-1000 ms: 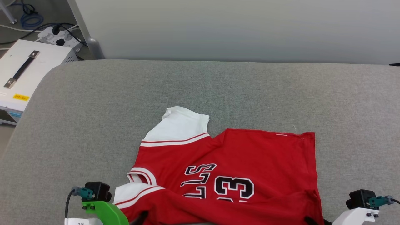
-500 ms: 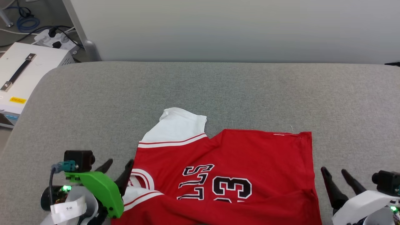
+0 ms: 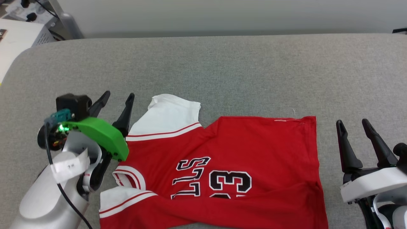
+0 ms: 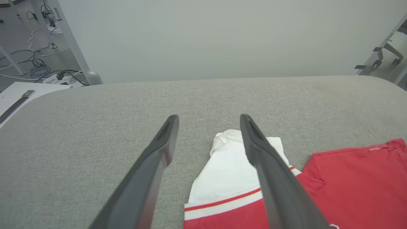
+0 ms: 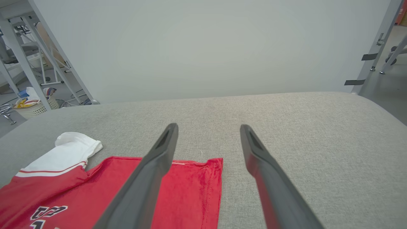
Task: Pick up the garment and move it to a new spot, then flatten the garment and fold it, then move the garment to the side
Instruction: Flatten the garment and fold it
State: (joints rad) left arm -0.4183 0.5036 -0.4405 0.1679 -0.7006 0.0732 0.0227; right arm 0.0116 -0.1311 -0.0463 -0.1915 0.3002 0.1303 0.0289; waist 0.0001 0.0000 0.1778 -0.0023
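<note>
The garment point(image 3: 241, 152) is a red jersey with white sleeves, striped trim and a black-and-white number print. It lies spread on the grey cushioned surface point(image 3: 222, 70), its near edge folded over itself. One white sleeve point(image 3: 168, 114) points away from me. My left gripper point(image 3: 118, 96) hovers open just left of that sleeve, holding nothing. My right gripper point(image 3: 352, 122) stands open over bare grey cloth, right of the garment's hem. The left wrist view shows the sleeve point(image 4: 229, 168) between and behind its fingers point(image 4: 165, 140). The right wrist view shows the garment point(image 5: 190, 187) at lower left.
A pale wall point(image 3: 222, 16) stands behind the grey surface. A white box point(image 3: 16, 38) and a power strip with cables point(image 3: 22, 6) sit at the far left beyond the surface's rounded corner. Metal frame legs point(image 5: 35, 63) and a basket point(image 5: 33, 106) stand off to the left.
Both grippers have opened, let go of the garment's near edge and risen into view at its two sides. The head camera has tilted down, so the whole scene sits higher in the picture.
</note>
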